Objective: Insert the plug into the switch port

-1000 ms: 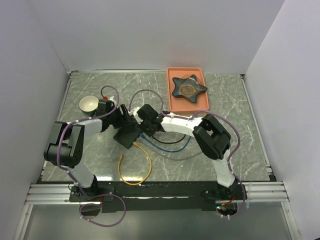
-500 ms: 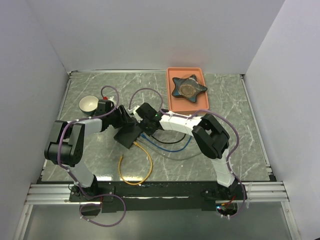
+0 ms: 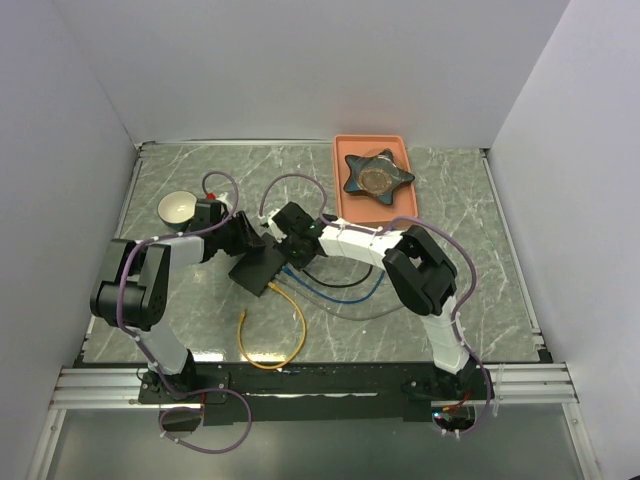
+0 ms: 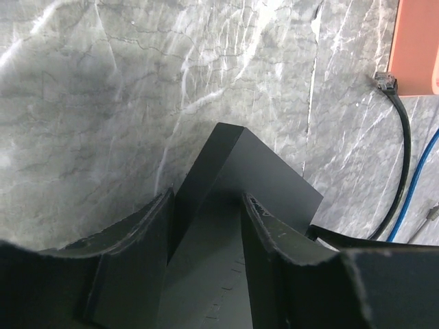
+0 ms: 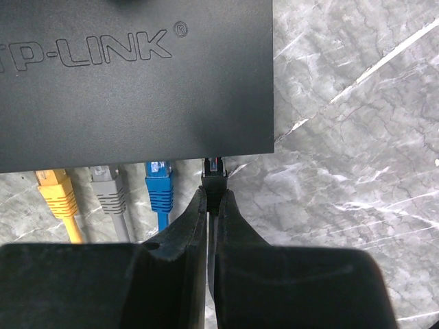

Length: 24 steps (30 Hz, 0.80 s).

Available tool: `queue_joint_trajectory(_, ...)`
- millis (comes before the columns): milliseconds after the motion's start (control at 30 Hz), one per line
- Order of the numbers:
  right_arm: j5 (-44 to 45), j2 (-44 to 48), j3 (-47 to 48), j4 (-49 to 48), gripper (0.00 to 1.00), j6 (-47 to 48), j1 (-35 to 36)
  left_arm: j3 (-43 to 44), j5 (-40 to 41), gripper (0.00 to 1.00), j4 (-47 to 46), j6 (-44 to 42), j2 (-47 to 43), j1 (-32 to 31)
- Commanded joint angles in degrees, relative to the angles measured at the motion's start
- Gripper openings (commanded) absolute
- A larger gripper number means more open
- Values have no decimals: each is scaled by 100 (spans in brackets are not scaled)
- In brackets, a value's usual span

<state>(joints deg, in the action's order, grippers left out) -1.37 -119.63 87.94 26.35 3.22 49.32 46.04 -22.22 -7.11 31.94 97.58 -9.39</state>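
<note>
The switch (image 5: 137, 89), a flat black box, lies mid-table (image 3: 256, 270). Yellow, grey and blue plugs sit in its near row of sockets. My right gripper (image 5: 213, 193) is shut on a black plug (image 5: 214, 179). The plug's nose is at the rightmost switch port, which the plug and the box edge hide. How deep the plug sits I cannot tell. My left gripper (image 4: 207, 197) stands partly open astride a far corner of the switch (image 4: 254, 178), one finger on each side. In the top view the left gripper (image 3: 243, 243) and right gripper (image 3: 290, 252) flank the box.
Yellow cable (image 3: 270, 335) trails toward the near edge and blue cable off to the right. An orange tray (image 3: 345, 205) at the back holds a dark star-shaped object (image 3: 376, 175). A white bowl (image 3: 177, 207) sits far left. A loose black connector (image 4: 385, 81) lies by the tray.
My right gripper has crept a little toward the far left, against the switch's socket edge. The switch has nudged slightly toward the far right. The left arm looks unmoved.
</note>
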Motion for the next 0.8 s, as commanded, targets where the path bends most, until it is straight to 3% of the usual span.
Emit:
queue_joint_trajectory(0,-338,-121,627,-1246,0,-173,16,124,-1144,46,96,93,95,-177)
queue_joint_trajectory(767,-514,-420,1401,-1351,0,-182,-80,379,-1637,33,351,-206,411,-362)
